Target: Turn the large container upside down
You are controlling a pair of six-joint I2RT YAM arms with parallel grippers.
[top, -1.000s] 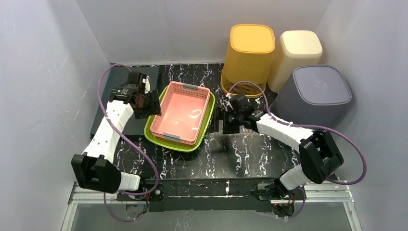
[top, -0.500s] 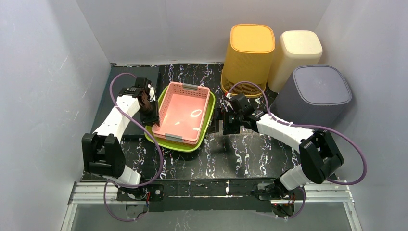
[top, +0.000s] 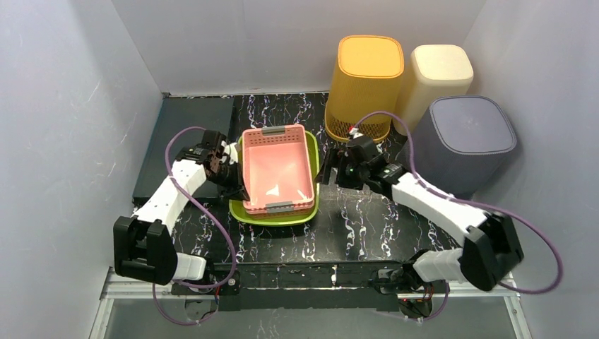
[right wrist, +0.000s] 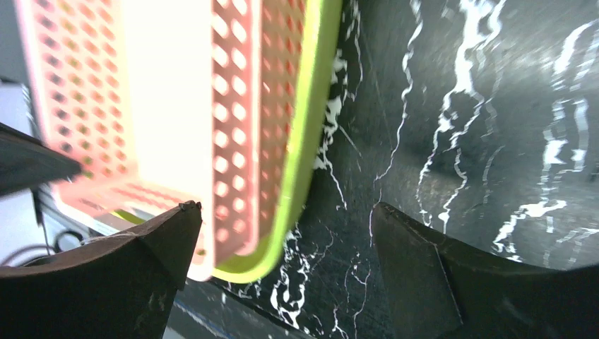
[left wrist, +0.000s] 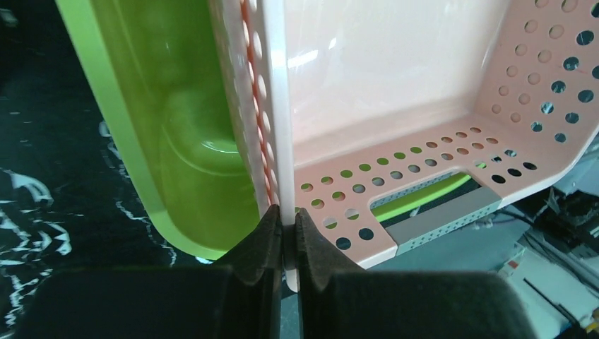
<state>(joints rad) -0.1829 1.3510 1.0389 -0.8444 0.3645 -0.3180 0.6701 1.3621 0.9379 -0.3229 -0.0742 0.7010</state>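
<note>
A pink perforated container (top: 277,169) sits upright, nested inside a wider, shallower green container (top: 275,217) in the middle of the black marbled table. My left gripper (top: 236,182) is shut on the pink container's left rim. In the left wrist view its fingertips (left wrist: 288,233) pinch that thin wall (left wrist: 279,141), with one finger in the gap by the green wall (left wrist: 176,106). My right gripper (top: 332,169) stands open just right of the pair. In the right wrist view (right wrist: 282,208) the green rim (right wrist: 311,127) and the pink side (right wrist: 240,106) lie between its spread fingers, and I see no contact.
Three tall bins stand bottom-up at the back right: orange (top: 367,78), cream (top: 438,81) and grey (top: 466,138). A dark flat slab (top: 191,120) lies at the back left. White walls close in on three sides.
My left gripper came in and shut on the pink container's left rim. Both nested containers turned square to the table edge and shifted slightly right. The right arm shifted a little, still open.
</note>
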